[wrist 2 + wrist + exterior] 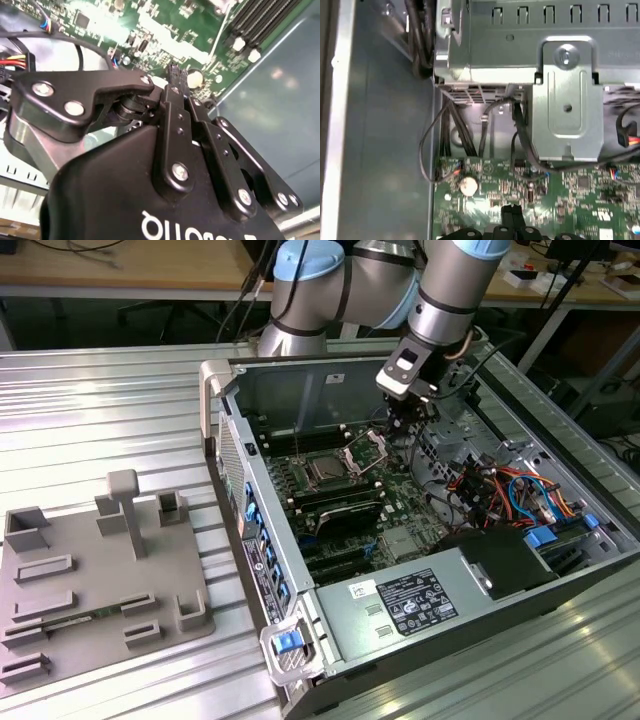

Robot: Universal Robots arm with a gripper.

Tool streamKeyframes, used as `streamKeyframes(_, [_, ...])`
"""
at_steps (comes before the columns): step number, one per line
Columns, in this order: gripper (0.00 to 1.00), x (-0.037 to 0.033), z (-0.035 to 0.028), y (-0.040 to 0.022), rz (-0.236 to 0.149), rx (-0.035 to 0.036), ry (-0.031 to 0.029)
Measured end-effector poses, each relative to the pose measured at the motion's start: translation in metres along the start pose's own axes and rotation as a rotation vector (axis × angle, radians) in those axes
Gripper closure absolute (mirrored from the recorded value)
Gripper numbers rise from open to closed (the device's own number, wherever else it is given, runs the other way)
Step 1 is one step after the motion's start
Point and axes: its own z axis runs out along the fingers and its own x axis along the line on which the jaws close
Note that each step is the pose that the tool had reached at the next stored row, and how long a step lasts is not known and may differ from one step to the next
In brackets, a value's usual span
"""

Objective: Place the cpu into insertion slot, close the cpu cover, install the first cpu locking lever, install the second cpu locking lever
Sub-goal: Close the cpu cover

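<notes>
The cpu (327, 472) lies flat, silvery top up, in the insertion slot (341, 484) on the green circuit board (405, 508), about midway across the open computer case (300, 390). It looks seated, though how squarely is too fine to tell. Just beside it, toward the exterior view's right and a little farther back, the cpu cover (366, 449) stands tilted up off the socket, its open frame facing back over the chip.

The gripper (402, 426) hangs on the far-right side of that raised cover, close to it; whether it touches cannot be told. So the cover stands between the jaws and the chip, and the chip lies to the exterior view's left and nearer than the jaws. In both wrist views the gripper (175, 75) (512, 214) has its jaws drawn together over the board with nothing seen between them.

The case rests on a ribbed metal tabletop (100, 400).
</notes>
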Motion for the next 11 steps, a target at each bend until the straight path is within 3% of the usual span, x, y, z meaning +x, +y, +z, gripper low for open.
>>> streamKeyframes(5, [0.89,-0.0019,0.0102,0.0017,0.000,0.0001,0.0001])
streamKeyframes(6, [0.89,-0.0030,0.0146,0.0013,0.000,0.0003,0.0001])
streamKeyframes(11, [0.89,-0.0030,0.0186,-0.0097,0.000,0.0016,0.0010])
